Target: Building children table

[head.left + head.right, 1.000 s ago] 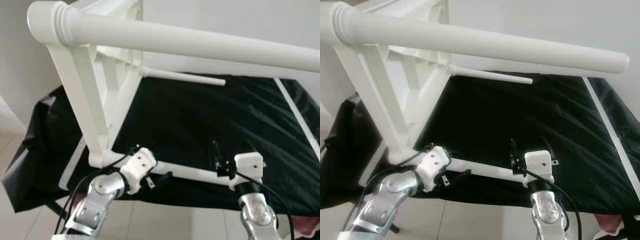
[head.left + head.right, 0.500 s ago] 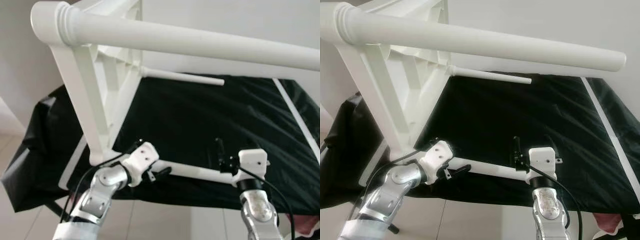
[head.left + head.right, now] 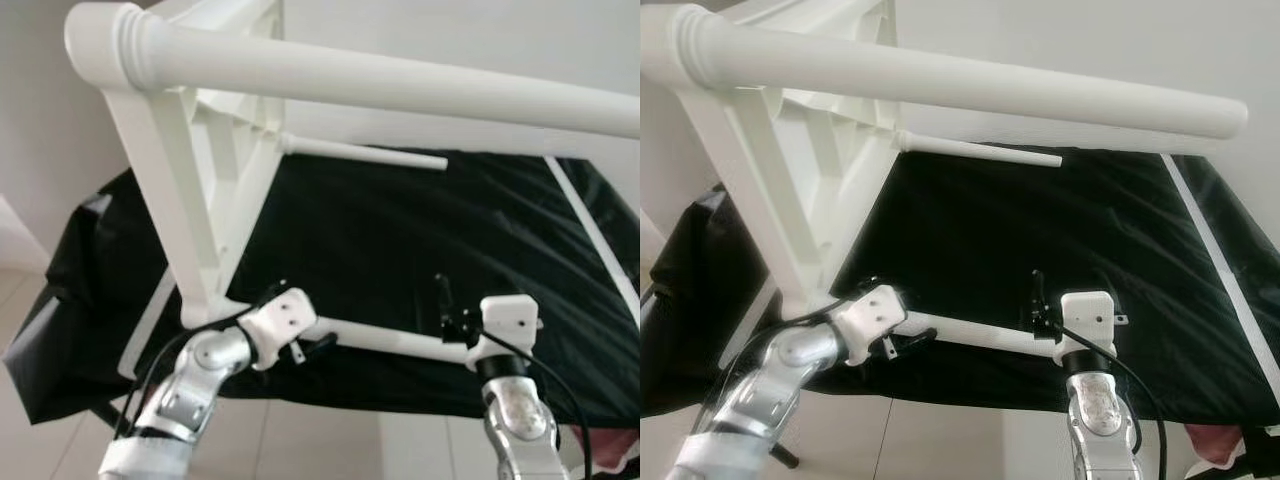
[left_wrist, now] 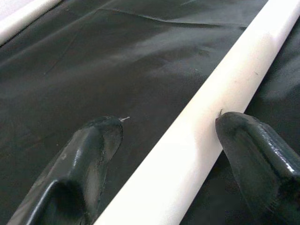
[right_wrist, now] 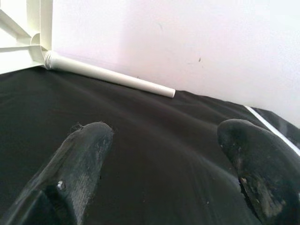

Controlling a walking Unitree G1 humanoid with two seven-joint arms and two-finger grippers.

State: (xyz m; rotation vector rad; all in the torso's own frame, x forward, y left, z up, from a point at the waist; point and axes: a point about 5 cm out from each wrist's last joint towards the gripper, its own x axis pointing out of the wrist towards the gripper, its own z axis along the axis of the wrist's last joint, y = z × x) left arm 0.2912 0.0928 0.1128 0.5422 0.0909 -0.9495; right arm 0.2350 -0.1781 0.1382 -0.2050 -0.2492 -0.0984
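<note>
- Left eye view: I see the white children's table (image 3: 190,190) tipped on its side on a surface draped in a black cover (image 3: 400,250). Its frame stands at 10 o'clock. One thick leg (image 3: 400,85) runs across the top toward 3 o'clock. A thinner far leg (image 3: 365,153) points toward 2 o'clock just above the cover. A near leg (image 3: 385,338) lies low along the front edge, at about 6 o'clock.
- Right eye view: my left gripper (image 3: 902,342) sits at 7 o'clock against the near leg close to the frame's corner. My right gripper (image 3: 1038,300) is at 4 o'clock by the leg's other end, one black finger standing up past it. A white strip (image 3: 1210,250) runs along the cover at 3 o'clock.
- Left wrist view: my left fingers (image 4: 89,154) are spread wide, one on each side of the near leg, which runs between them over the cover. I cannot tell whether the pads touch it.
- Right wrist view: my right fingers (image 5: 79,159) are spread wide with nothing between them but black cover. The far leg lies ahead at 11 o'clock below a white wall (image 5: 187,37).
</note>
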